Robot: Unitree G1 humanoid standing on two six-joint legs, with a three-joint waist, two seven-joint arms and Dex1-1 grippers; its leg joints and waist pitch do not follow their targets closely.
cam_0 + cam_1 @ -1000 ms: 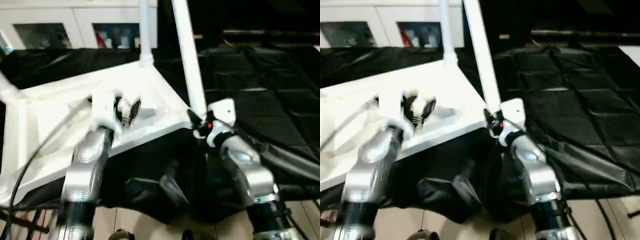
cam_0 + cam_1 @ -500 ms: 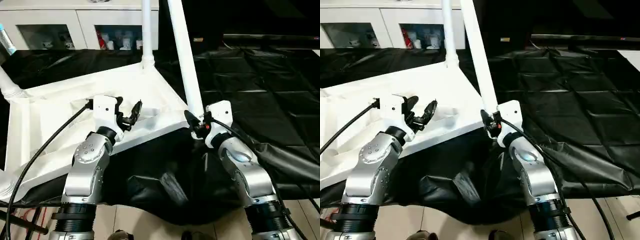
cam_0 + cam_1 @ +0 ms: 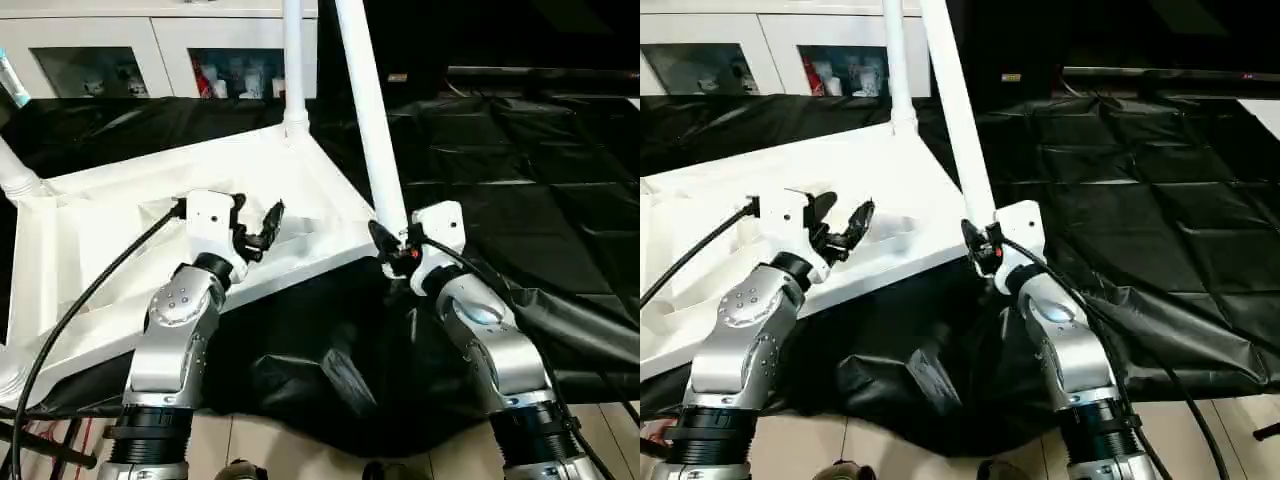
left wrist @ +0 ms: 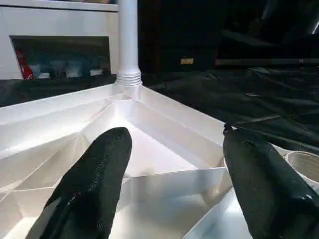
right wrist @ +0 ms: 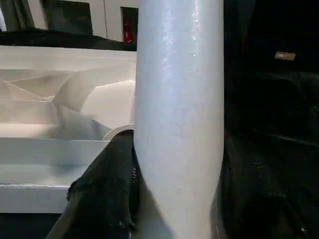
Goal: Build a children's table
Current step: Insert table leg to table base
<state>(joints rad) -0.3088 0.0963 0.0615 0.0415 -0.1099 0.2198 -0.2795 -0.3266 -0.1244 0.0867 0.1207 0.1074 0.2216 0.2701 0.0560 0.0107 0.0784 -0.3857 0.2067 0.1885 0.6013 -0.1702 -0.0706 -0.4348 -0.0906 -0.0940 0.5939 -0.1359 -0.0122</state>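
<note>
The children's table (image 3: 150,250), white with a ribbed underside facing up, lies across the left half of the frame on black cloth (image 3: 520,180). Its legs (image 3: 368,120) rise toward the top edge. The right gripper (image 3: 395,252) clasps one leg's base; the left gripper (image 3: 262,228) hovers spread above the ribs.

Upturned table top (image 3: 120,250) on cloth (image 3: 520,170), cabinets (image 3: 150,50) behind, right claw (image 3: 392,248) at near-corner leg (image 3: 368,120).

No legible text, label, brand or number found; small yellowish tag (image 4: 187,61) on far dark background unreadable.
</note>
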